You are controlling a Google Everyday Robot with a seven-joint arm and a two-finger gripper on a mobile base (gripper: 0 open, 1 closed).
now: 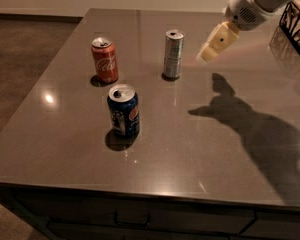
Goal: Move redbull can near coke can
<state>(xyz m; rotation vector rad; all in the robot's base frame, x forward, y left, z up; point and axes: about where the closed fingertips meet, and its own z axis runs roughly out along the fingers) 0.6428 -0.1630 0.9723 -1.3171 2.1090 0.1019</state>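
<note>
The redbull can (173, 54), slim and silver-grey, stands upright near the middle back of the grey table (200, 144). The coke can (104, 60), red with white script, stands upright to its left, about a can's height away. My gripper (213, 45) hangs in the air to the right of the redbull can, at about the height of its top and apart from it, with nothing in it. Its cream fingers point down and to the left. Its shadow falls on the table to the right.
A dark blue can (123, 110) with a red-white-blue logo stands in front of the two cans, nearer the front edge. A dark wire basket (296, 26) sits at the back right corner. The floor lies beyond the table's left edge.
</note>
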